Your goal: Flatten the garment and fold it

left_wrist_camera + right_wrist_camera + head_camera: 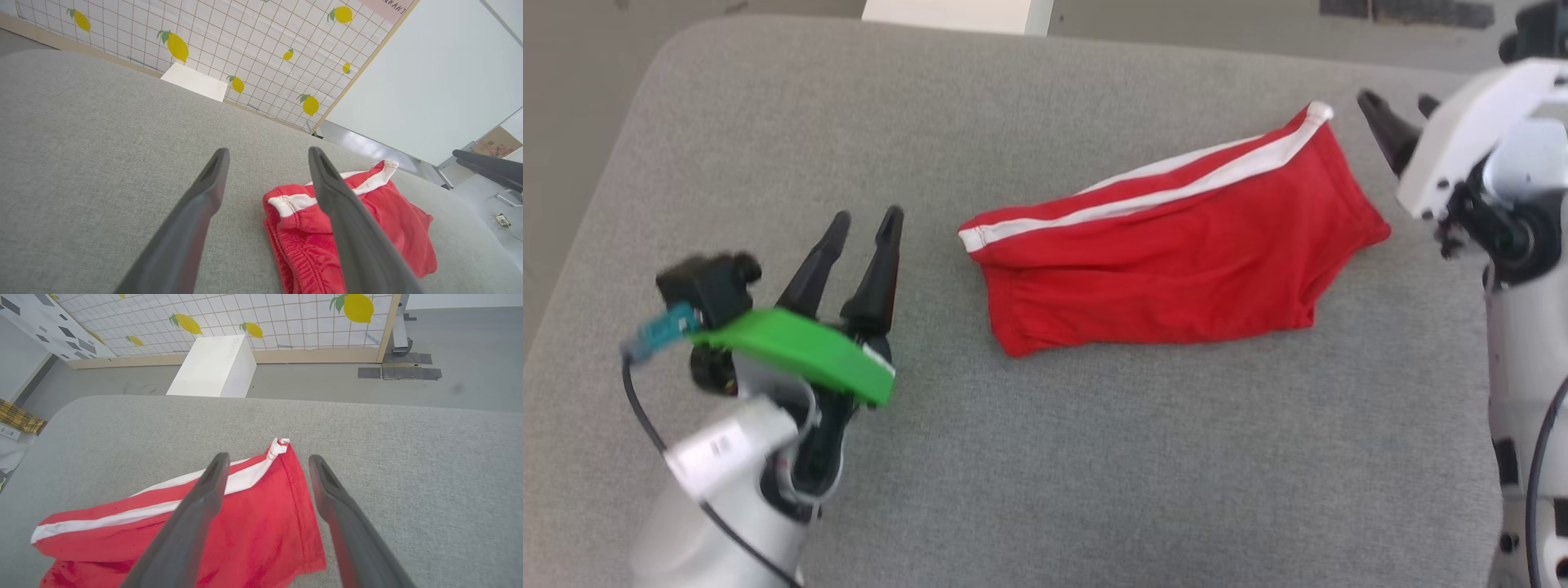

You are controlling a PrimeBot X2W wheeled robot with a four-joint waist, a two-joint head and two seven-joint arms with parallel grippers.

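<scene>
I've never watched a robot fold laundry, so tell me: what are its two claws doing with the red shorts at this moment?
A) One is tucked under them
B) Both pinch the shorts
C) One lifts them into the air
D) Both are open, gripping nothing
D: the left gripper and right gripper are both open, and the shorts lie loose on the grey surface.

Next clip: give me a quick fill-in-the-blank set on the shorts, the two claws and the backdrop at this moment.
1. The shorts lying on the grey cushion are ___ with a white stripe.
2. The left claw and the right claw grip nothing; both stand ___ rather than shut.
3. The tiled wall behind the cushion is printed with yellow ___.

Missing words: red; open; lemons.
</scene>
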